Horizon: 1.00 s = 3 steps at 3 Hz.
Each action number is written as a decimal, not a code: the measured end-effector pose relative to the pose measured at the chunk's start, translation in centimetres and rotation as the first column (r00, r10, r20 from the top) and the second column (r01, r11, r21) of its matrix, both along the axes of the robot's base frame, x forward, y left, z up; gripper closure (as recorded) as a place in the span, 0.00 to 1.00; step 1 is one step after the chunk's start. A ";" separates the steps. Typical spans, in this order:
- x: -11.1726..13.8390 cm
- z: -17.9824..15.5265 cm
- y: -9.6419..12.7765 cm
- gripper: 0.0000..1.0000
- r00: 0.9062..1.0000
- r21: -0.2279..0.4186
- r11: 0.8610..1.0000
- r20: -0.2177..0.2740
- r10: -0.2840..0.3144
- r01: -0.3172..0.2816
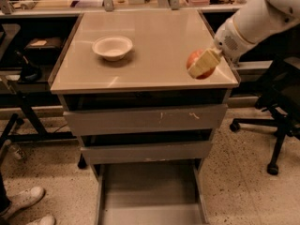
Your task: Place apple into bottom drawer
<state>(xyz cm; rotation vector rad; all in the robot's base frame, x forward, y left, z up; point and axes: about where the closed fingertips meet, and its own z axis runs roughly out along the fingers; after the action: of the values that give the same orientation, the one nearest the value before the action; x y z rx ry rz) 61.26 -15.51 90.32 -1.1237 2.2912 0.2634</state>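
Note:
The red-orange apple (205, 68) is held in my gripper (201, 63), whose pale fingers (204, 62) are shut on it. It hangs just above the front right part of the cabinet top (150, 50). The white arm (253, 20) reaches in from the upper right. The bottom drawer (150, 191) stands pulled open below, with a plain grey floor and nothing in it. It lies lower and to the left of the apple.
A white bowl (112, 47) sits on the cabinet top at the left. Two shallower grey drawers (145, 121) are slightly open above the bottom one. An office chair base (274, 130) stands at the right. White shoes (23, 205) show at the lower left.

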 end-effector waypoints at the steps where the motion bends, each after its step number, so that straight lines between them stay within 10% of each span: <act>1: -1.9 -3.5 0.0 1.00 0.997 -0.025 1.000 -0.070 0.012 -0.013; 3: -4.5 -3.6 -0.3 1.00 0.995 -0.040 0.999 -0.104 0.006 -0.011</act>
<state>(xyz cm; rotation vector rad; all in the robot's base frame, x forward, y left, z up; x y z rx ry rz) 56.77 -15.82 86.74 -1.1652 2.3932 0.2860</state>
